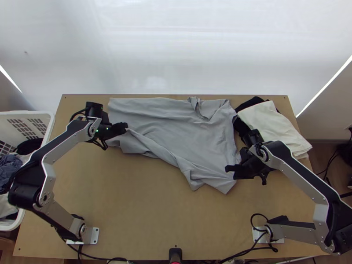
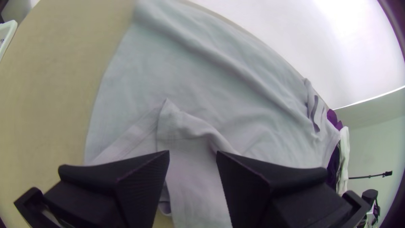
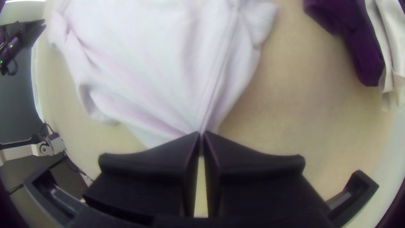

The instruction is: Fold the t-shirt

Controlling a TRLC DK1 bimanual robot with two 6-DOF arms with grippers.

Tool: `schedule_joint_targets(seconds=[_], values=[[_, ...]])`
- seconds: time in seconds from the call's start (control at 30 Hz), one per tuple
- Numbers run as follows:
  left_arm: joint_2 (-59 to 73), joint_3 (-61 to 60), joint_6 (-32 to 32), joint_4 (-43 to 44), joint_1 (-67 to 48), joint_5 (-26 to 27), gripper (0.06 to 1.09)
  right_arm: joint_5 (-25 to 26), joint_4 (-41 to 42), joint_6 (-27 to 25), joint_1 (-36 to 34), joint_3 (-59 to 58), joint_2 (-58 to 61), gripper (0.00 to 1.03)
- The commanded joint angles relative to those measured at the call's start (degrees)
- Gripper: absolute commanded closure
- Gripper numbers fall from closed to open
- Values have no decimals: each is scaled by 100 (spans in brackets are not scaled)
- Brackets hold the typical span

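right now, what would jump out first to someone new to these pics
The grey shirt lies rumpled over the far half of the table, its near right part pinched in the right hand. Next come the open left hand at the shirt's left end and the cream cloth at the far right.

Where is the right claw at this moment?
In the right wrist view, the right claw is closed on an edge of the grey t-shirt; in the top view, it is by the shirt's right end, below the cream cloth.
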Motion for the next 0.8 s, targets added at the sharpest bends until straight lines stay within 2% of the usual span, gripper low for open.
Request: schedule_joint_targets(seconds=[0.0, 0.77], values=[[355, 99, 107, 124, 18, -77, 49, 2, 1, -12, -27, 7, 12, 100], [706, 178, 335, 168, 88, -279, 50, 2, 19, -48, -80, 15, 65, 100]])
